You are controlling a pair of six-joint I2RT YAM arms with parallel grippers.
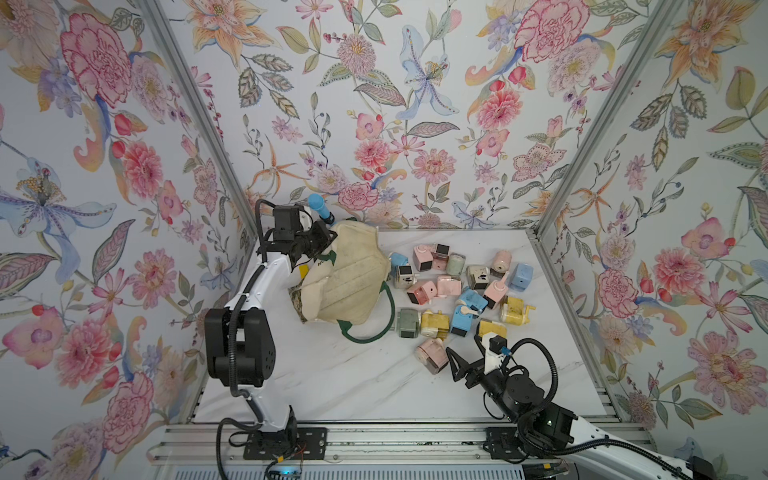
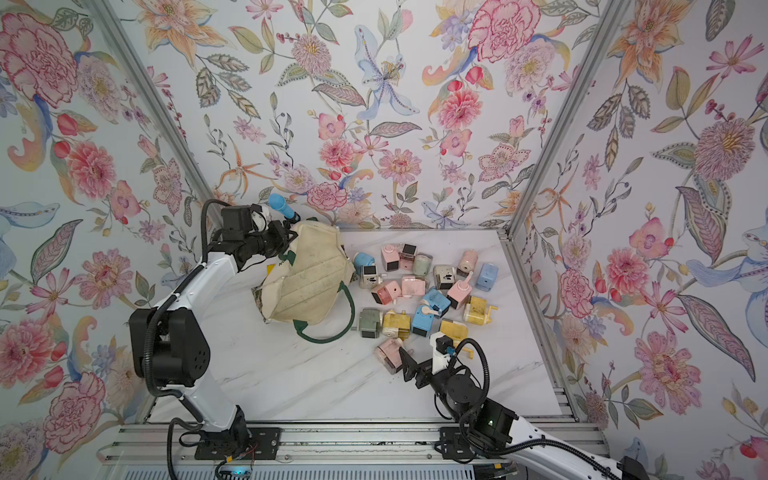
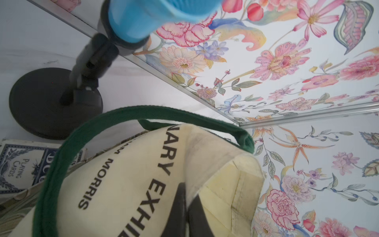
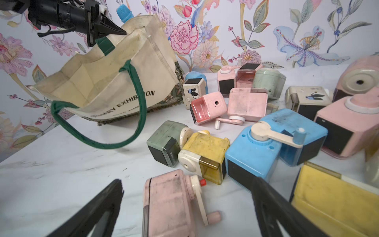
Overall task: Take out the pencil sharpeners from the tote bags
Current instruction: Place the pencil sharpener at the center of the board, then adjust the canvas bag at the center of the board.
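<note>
Left gripper point(image 4: 114, 30) is pinching shut on the tote bag point(image 1: 349, 282) rim, holding it tipped up with its mouth facing the pile. Right gripper point(image 1: 466, 352) is hanging wide open and empty, pointing at a pink sharpener point(image 4: 170, 201) just ahead. Sharpeners point(image 1: 457, 286) are lying out on the table point(image 1: 332, 382) beside the bag. The visible inside is looking empty, deep corner hidden.

Risks: the thin canvas pinch slipping and the bag flopping onto the nearest sharpeners; the dangling handle point(image 4: 135, 115) snagging the right gripper; open fingers shoving the pink sharpener into the pile.
</note>
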